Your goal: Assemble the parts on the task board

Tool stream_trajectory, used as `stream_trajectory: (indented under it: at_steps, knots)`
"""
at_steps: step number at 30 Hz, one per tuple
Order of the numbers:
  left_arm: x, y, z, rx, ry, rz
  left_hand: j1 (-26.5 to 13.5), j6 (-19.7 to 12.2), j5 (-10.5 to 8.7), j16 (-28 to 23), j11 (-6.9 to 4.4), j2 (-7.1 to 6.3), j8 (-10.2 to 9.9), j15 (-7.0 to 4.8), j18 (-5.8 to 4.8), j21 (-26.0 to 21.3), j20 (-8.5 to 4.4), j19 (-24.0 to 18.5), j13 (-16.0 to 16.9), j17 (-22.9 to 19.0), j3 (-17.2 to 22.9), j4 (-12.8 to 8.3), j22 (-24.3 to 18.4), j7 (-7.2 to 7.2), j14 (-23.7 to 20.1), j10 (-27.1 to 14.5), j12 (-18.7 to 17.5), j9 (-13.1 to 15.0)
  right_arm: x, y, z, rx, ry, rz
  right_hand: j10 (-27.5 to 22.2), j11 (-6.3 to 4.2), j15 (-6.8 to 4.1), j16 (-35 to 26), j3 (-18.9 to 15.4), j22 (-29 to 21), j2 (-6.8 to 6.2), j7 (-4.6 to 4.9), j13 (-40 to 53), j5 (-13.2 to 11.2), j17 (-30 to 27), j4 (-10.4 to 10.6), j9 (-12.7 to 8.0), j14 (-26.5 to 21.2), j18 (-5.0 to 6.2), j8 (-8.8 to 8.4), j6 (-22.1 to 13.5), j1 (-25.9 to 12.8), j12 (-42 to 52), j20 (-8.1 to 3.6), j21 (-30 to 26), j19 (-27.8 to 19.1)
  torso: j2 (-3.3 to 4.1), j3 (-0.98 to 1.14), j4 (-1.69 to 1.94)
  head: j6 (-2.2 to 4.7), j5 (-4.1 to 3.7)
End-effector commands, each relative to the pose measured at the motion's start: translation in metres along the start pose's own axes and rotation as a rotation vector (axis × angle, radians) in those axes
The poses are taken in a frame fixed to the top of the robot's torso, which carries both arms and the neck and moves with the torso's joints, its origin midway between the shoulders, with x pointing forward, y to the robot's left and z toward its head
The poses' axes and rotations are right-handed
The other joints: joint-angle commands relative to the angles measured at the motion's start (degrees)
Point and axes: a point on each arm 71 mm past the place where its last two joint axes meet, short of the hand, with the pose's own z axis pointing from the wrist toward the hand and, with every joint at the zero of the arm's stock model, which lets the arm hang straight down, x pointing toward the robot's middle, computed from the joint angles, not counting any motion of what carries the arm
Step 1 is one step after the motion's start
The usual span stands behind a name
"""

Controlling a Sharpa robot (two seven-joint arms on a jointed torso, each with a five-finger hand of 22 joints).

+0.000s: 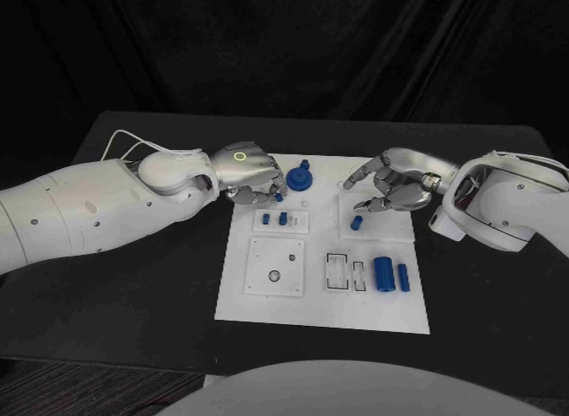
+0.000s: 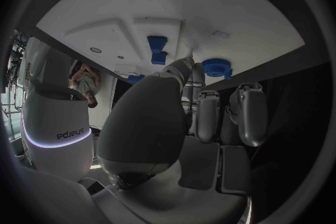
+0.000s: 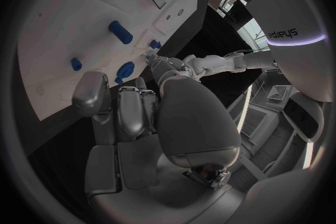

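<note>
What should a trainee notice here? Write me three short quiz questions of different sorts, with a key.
1. True or false: the right hand rests on the large blue cylinder.
2. Right beside the large blue cylinder lies: A) a smaller blue cylinder; B) a red ball; C) a screwdriver.
3. Fill in: the blue gear-shaped part stands at the ___ edge of the task board, as the robot sees it.

Key: 1 false, the hand is over the board's far right part, well apart from that cylinder; 2 A; 3 far.
</note>
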Motion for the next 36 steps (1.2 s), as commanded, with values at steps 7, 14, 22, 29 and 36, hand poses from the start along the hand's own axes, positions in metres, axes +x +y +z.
stream_trajectory:
  at_steps: [7,14,22,29,36]
  knots:
    - [0.0008,0.0035,-0.0030,-0.006,-0.008,0.010,0.1,0.6,0.23,-0.1,-0.05,-0.34,0.1,0.10,0.42,-0.1,0.03,0.0,-0.1,1.4,0.0,-0.5,11.1,0.04,-0.1,0.4,-0.4,0.1,0.0006,0.0010,-0.0015,-0.008,-0.022,0.010,0.1,0.18,0.45,-0.1,0.0,7.8,0.03,-0.15,-0.1,0.2,-0.1,0.5,-0.1,1.7,0.55,0.40,0.5,0.3,-0.1,0.19,0.1,0.0,-0.02,-0.04,0.06,-0.01,-0.43]
    - [0.0007,0.0051,-0.0025,-0.008,-0.014,0.016,0.1,0.6,0.23,-0.1,-0.04,-0.37,0.1,0.10,0.42,-0.1,0.03,0.0,-0.1,1.4,0.0,-0.5,11.1,0.05,-0.1,0.4,-0.5,0.1,0.0006,-0.0006,-0.0019,-0.003,-0.022,0.014,0.1,0.19,0.46,-0.1,0.0,7.8,0.06,-0.14,-0.1,0.2,-0.1,0.5,-0.2,1.7,0.55,0.41,0.5,0.3,-0.1,0.20,0.1,0.0,-0.01,0.00,0.06,-0.01,-0.32]
    - [0.0016,0.0061,-0.0009,-0.010,-0.011,0.016,0.0,0.6,0.16,-0.2,-0.03,-0.39,0.1,0.09,0.42,-0.1,0.03,0.0,-0.2,1.4,0.0,-0.5,11.1,0.05,-0.1,0.5,-0.5,0.1,0.0011,-0.0020,-0.0022,0.002,-0.020,0.018,0.1,0.19,0.46,-0.1,0.0,7.8,0.06,-0.14,-0.1,0.2,-0.1,0.5,-0.2,1.7,0.55,0.41,0.5,0.3,-0.1,0.20,0.1,0.0,-0.03,-0.04,0.02,-0.01,-0.31]
    - [0.0041,0.0041,0.0013,-0.004,-0.005,0.011,0.0,0.6,0.13,-0.2,-0.03,-0.41,0.0,0.09,0.44,-0.1,0.03,0.0,-0.2,1.3,0.0,-0.6,11.0,0.05,-0.2,0.5,-0.5,0.1,0.0012,-0.0028,-0.0019,0.004,-0.021,0.019,0.1,0.19,0.47,-0.1,0.0,7.8,0.06,-0.14,-0.1,0.2,-0.1,0.6,-0.2,1.7,0.55,0.43,0.6,0.3,-0.1,0.21,0.1,0.0,-0.01,-0.02,0.04,-0.01,-0.38]
    - [0.0056,0.0014,0.0020,0.001,-0.004,0.006,0.0,0.6,0.13,-0.2,-0.03,-0.42,0.0,0.09,0.43,-0.1,0.03,0.0,-0.2,1.3,0.0,-0.6,11.0,0.05,-0.2,0.5,-0.5,0.1,0.0013,-0.0038,-0.0020,0.009,-0.019,0.024,0.1,0.19,0.47,-0.1,0.0,7.8,0.06,-0.14,-0.1,0.2,-0.1,0.6,-0.2,1.7,0.55,0.43,0.6,0.3,-0.1,0.21,0.1,0.0,-0.01,0.01,0.02,-0.01,-0.41]
